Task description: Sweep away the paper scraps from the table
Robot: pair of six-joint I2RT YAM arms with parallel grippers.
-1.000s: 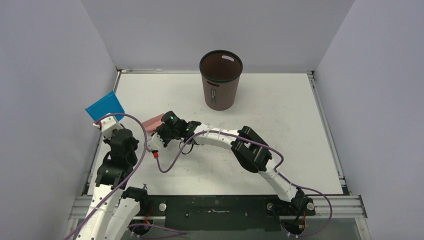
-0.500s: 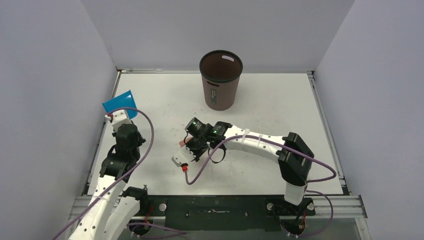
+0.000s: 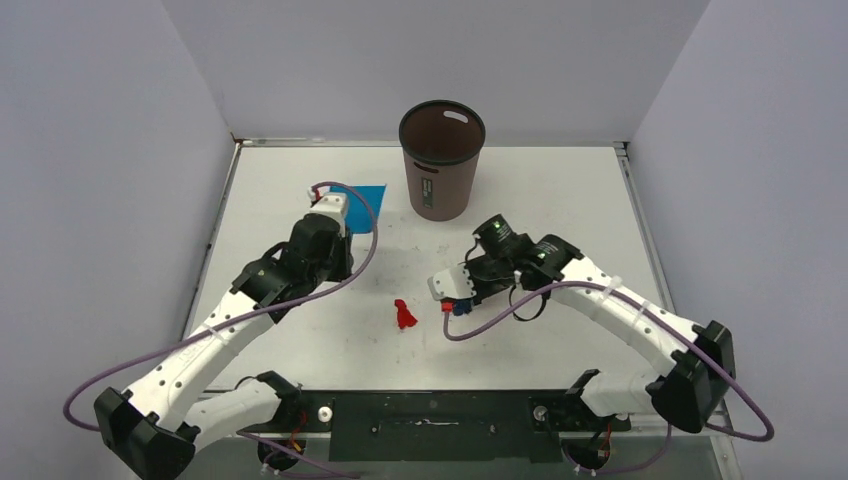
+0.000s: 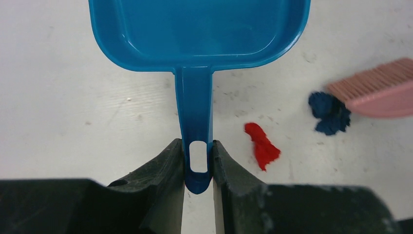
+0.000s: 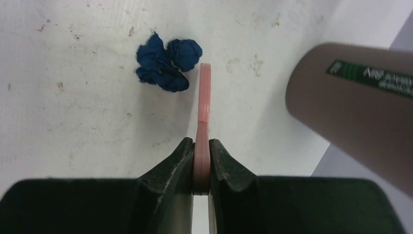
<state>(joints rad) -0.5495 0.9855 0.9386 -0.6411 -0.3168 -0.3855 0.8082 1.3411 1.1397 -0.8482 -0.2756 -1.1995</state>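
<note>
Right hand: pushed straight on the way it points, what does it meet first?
The pink brush held in the right hand leads; past its tip only table shows, probably met first. The dark blue scraps lie just left of that line, the bin well right.

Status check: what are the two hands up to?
Left hand shut on blue dustpan handle. Right hand shut on pink brush. Red scrap and navy scrap loose on table. Nothing blocking them.
</note>
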